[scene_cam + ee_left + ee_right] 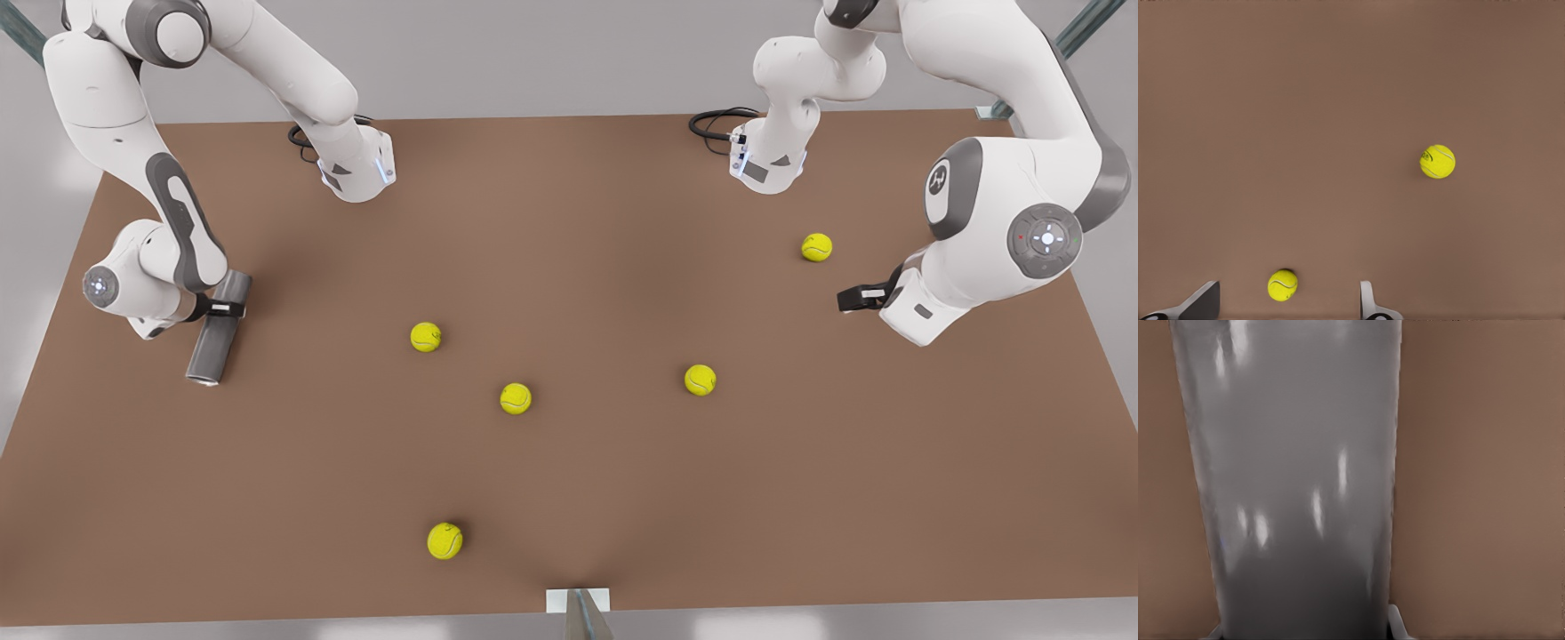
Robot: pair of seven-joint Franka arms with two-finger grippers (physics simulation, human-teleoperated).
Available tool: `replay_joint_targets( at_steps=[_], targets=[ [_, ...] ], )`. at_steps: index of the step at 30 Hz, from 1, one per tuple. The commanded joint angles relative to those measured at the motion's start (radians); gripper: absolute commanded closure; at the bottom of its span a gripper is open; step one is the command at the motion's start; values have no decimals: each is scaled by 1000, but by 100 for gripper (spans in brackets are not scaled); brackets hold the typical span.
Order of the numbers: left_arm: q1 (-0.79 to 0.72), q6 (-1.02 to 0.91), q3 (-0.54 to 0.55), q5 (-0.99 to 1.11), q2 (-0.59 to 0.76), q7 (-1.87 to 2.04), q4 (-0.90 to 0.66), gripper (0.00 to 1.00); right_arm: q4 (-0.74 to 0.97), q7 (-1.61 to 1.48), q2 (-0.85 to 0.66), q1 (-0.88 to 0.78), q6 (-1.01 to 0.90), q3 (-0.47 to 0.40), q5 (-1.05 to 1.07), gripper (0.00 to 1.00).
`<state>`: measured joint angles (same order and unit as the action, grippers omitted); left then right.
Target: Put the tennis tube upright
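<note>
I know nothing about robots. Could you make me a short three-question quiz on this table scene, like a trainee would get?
1. How many tennis balls lie on the table?
2. True or false: the tennis tube stands free, with no gripper on it.
3. Which gripper is open over bare table: A) the left gripper, at the front view's right, or B) the right gripper, at the front view's left?

Key
1. Five, one near the left gripper.
2. False: the right gripper is shut on the tube, which tilts.
3. A.
</note>
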<state>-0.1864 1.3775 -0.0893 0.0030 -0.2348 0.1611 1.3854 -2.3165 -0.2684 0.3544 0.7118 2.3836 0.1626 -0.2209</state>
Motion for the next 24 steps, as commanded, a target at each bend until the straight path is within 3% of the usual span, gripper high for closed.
replay_joint_targets(
  at_steps=[1,24],
  targets=[
    [-1,0,0,0,0,0,0,0,0,0,0,0,0,0,0,22],
    [-1,3,0,0,-8,0,0,0,39,-3,34,-2,52,-2,-3,19]
  ],
)
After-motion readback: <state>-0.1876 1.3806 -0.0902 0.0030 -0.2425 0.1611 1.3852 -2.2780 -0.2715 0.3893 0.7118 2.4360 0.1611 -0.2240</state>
